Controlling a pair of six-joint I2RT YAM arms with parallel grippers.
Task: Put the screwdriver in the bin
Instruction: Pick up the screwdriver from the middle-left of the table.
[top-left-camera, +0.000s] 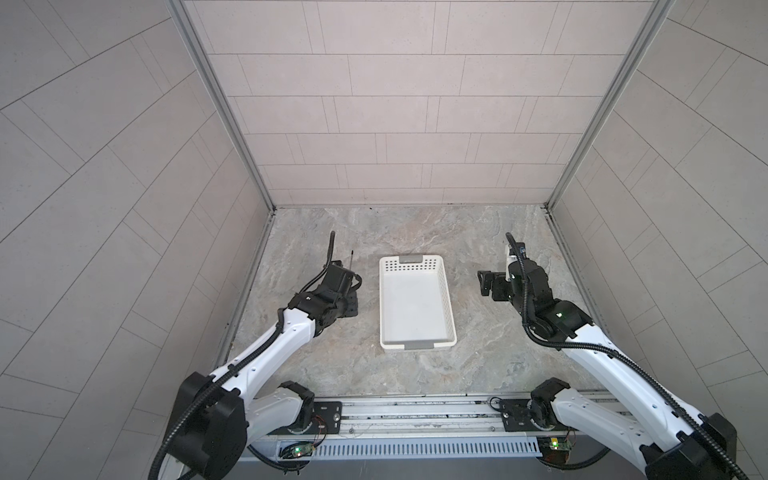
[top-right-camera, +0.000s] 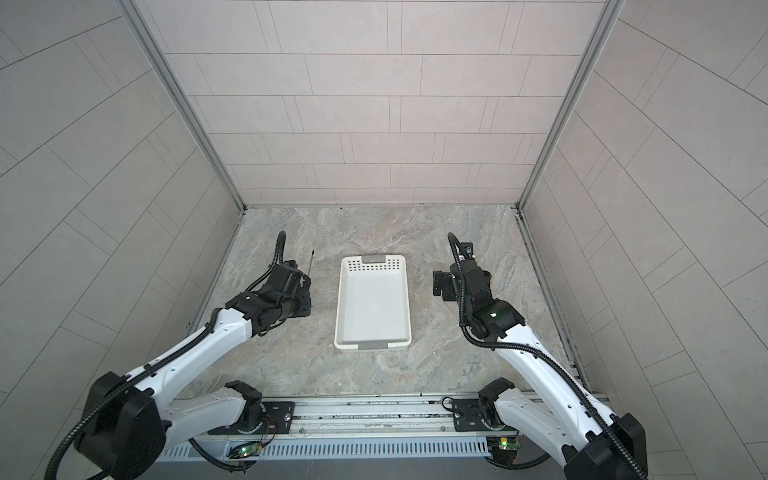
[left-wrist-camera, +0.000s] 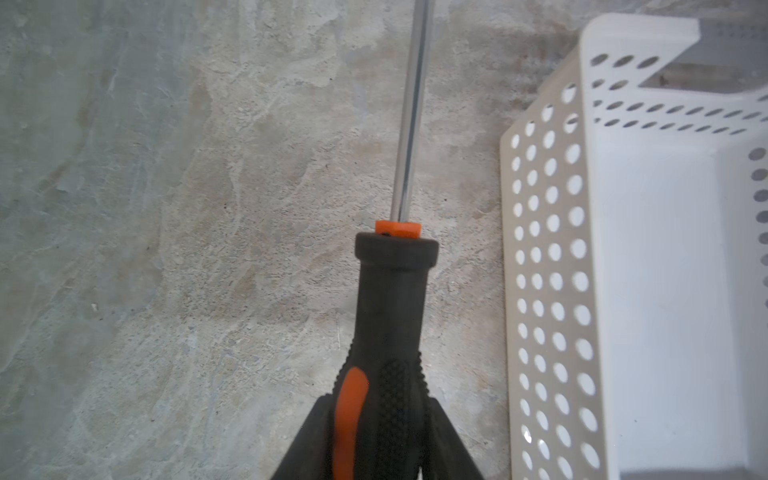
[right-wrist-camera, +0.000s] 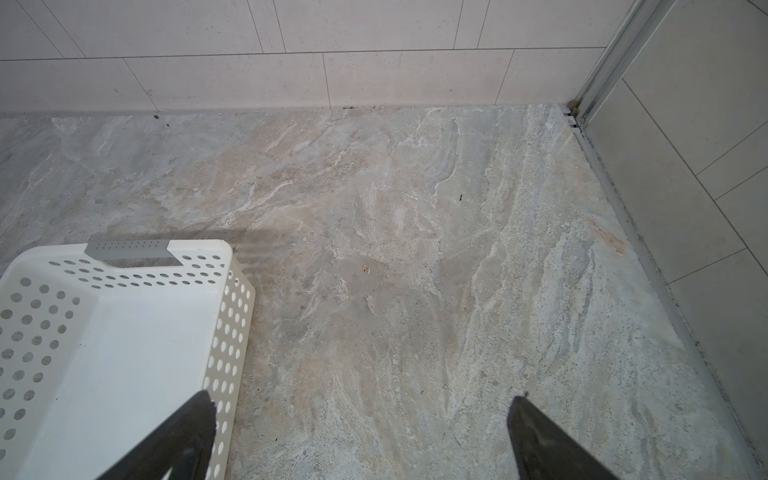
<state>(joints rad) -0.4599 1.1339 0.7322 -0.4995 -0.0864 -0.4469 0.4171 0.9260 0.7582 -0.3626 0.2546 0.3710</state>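
The screwdriver (left-wrist-camera: 390, 316) showed a black handle with a knurled diamond texture, an orange inlay stripe and an orange collar; its shaft was bright silver steel. The bin (top-left-camera: 381, 307) was plain white, its walls dotted with even rows of round holes, with grey tabs (top-left-camera: 419, 345) at both short ends. The bench (top-left-camera: 478, 374) carried a marbled grey-and-beige stone pattern with pale veins. Pale grey tiles (top-left-camera: 395, 116) in staggered courses lined the walls. The left arm (top-left-camera: 270, 349) and right arm (top-left-camera: 648, 399) were white with black joints and black ribbed cables.
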